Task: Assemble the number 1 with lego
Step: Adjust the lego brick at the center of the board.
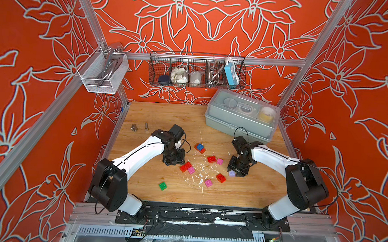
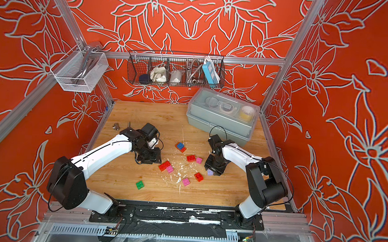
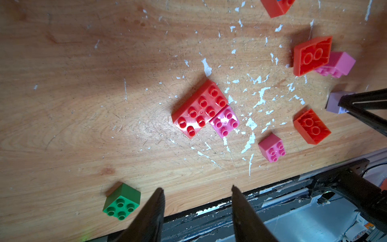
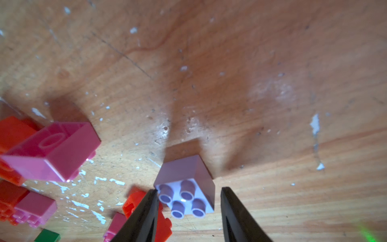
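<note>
Left wrist view: a small green studded plastic brick [image 3: 121,201] lies alone, studs up, on the scuffed wooden tabletop [image 3: 62,104]. It is near my left gripper [image 3: 196,188], whose jaws stand well apart with nothing between them.

Further right, a long red eight-stud brick [image 3: 196,109] and a square pink four-stud brick [image 3: 225,121] lie side by side, touching, studs up. I read this pair as the only start on the figure, and I cannot tell whether they are joined. In a top view, a small blue brick [image 1: 200,146] sits on a red base brick [image 1: 202,151] behind them.

Next come an overturned red brick [image 3: 312,55] touching an overturned pink brick [image 3: 337,65]. Then a loose pink brick [image 3: 272,147], studs up, and a second overturned red brick [image 3: 312,126] lie apart from each other.

Furthest right, in the right wrist view, my right gripper [image 4: 188,189] straddles a square lilac four-stud brick [image 4: 184,178] resting on the wood. One fingertip meets its corner and a gap shows at the other, so it is not yet gripped.

By my judgement the number 1 is barely begun. No upright stroke reads anywhere, and nearly every brick is left to gather, with the overturned ones to be righted and all of them lined up.
</note>
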Controlling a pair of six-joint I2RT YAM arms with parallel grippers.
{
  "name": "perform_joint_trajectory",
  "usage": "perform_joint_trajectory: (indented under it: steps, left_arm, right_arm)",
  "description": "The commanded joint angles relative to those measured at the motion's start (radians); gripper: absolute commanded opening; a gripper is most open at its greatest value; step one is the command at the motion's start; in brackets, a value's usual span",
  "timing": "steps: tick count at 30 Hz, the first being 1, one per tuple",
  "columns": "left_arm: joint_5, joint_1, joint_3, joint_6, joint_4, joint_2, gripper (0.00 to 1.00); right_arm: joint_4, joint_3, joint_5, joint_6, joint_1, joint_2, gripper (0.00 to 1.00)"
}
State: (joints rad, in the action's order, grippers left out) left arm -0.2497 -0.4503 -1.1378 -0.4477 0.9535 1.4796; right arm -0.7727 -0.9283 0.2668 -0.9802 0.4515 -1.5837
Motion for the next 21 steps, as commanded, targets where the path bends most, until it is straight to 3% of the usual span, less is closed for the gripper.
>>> perform_joint_trajectory:
  steps: [1,12,21]
  left_arm:
    - [-0.01,0.007,0.003,0.01,0.002,-0.017,0.51]
    - [-0.012,0.014,0.004,0.017,0.0,-0.007,0.51]
    - [-0.022,0.016,0.005,0.019,-0.002,0.002,0.51]
  right_arm:
    - [0.026,0.022,0.005,-0.016,-0.008,-0.016,0.52]
    - [-0.054,-0.004,-0.021,0.079,-0.007,0.057,0.54]
    - [0.054,0.086,0.026,-0.05,-0.011,0.091,0.66]
